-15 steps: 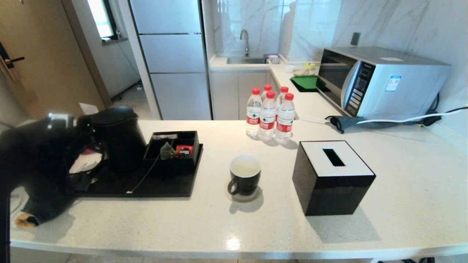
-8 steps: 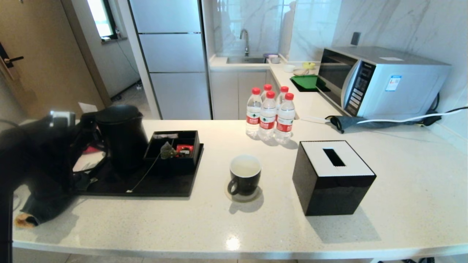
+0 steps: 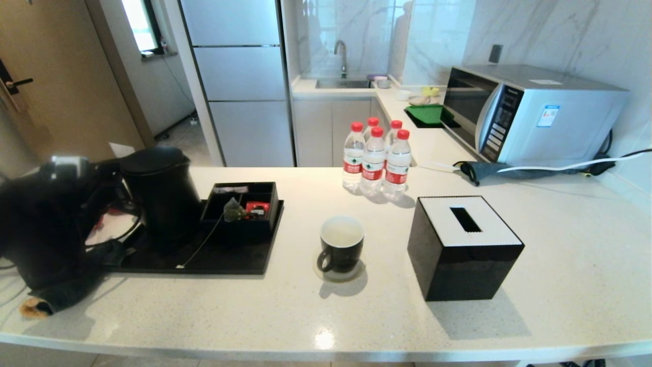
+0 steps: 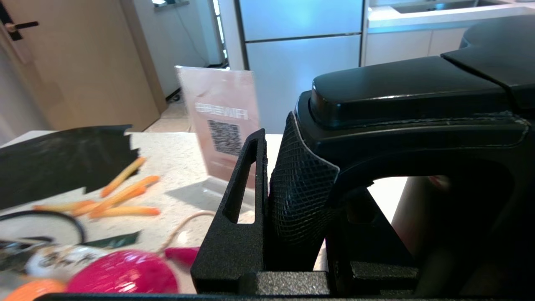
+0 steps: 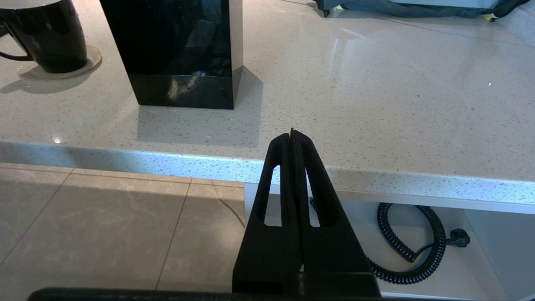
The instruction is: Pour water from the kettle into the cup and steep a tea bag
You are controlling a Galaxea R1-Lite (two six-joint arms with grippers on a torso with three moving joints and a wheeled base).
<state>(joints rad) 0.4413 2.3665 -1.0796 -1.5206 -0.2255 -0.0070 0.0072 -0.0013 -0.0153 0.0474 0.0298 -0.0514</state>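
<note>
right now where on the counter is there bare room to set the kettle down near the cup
Bare counter runs along the front edge, before the cup and the black tray. A narrower strip lies between cup and tissue box. Crowded: the left side, where the left gripper holds the kettle over the tray, and behind the cup by the bottles.

Matte black kettle (image 3: 160,193), black cup (image 3: 341,250) white inside, red-capped bottles (image 3: 376,160), speckled white counter (image 3: 316,311)
</note>
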